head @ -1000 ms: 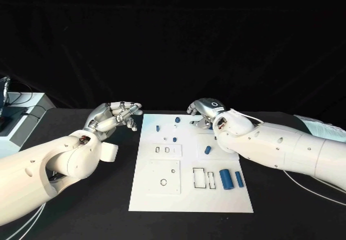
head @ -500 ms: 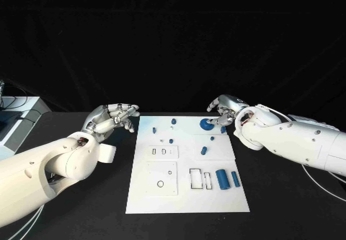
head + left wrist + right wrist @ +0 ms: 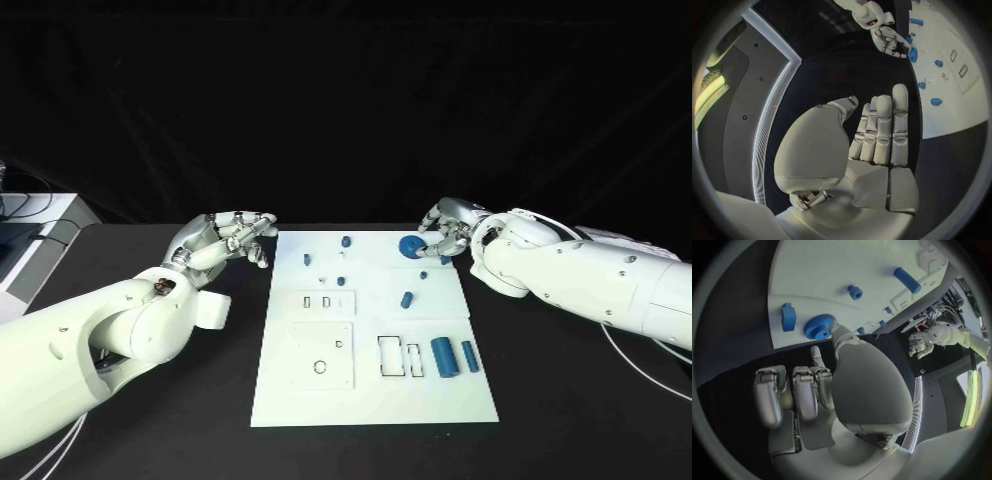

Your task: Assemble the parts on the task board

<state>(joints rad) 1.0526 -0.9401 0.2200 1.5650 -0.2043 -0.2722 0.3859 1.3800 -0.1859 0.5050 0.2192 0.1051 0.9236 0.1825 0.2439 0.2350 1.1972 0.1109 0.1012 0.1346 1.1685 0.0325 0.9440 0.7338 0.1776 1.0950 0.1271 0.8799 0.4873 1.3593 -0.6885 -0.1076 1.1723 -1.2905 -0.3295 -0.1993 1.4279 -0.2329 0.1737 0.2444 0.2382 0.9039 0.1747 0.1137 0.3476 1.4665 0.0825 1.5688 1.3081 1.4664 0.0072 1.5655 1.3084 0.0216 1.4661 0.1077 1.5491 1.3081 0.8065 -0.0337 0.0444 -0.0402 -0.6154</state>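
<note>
Right hand [image 3: 450,234]: touches blue gear [image 3: 413,246] at task board [image 3: 375,400] far right corner; grip cannot be told.
Left hand [image 3: 224,238]: beside board's left edge, fingers curled, empty.

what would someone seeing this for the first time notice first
Probably the white task board bright against the black table, scattered with small blue parts. Next, the right hand at the board's far right corner, fingertips by a round blue gear. The left hand hovers off the board's far left corner, holding nothing.
</note>
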